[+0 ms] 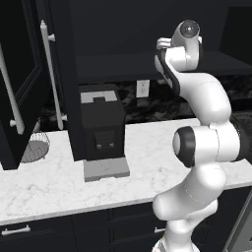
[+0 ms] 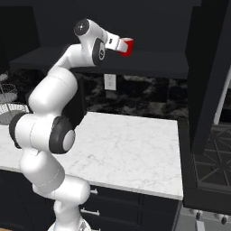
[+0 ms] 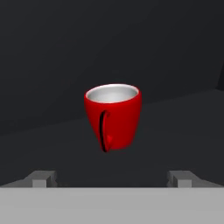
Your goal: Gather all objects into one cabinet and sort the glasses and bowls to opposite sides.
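A glossy red mug with a white inside stands upright on the dark shelf of the black wall cabinet, its handle turned toward the hand. My gripper is open, with its fingertips spread wide at either side, a short way in front of the mug and not touching it. From the right base view, the raised arm reaches up to the cabinet shelf, and the red mug sits just past the gripper. The cabinet door with its long white bar handle hangs open at left.
On the white marble counter stands a black coffee machine, with a wire basket to its left. A wall outlet sits under the shelf. A stove adjoins the counter's right end. Lower drawers run below.
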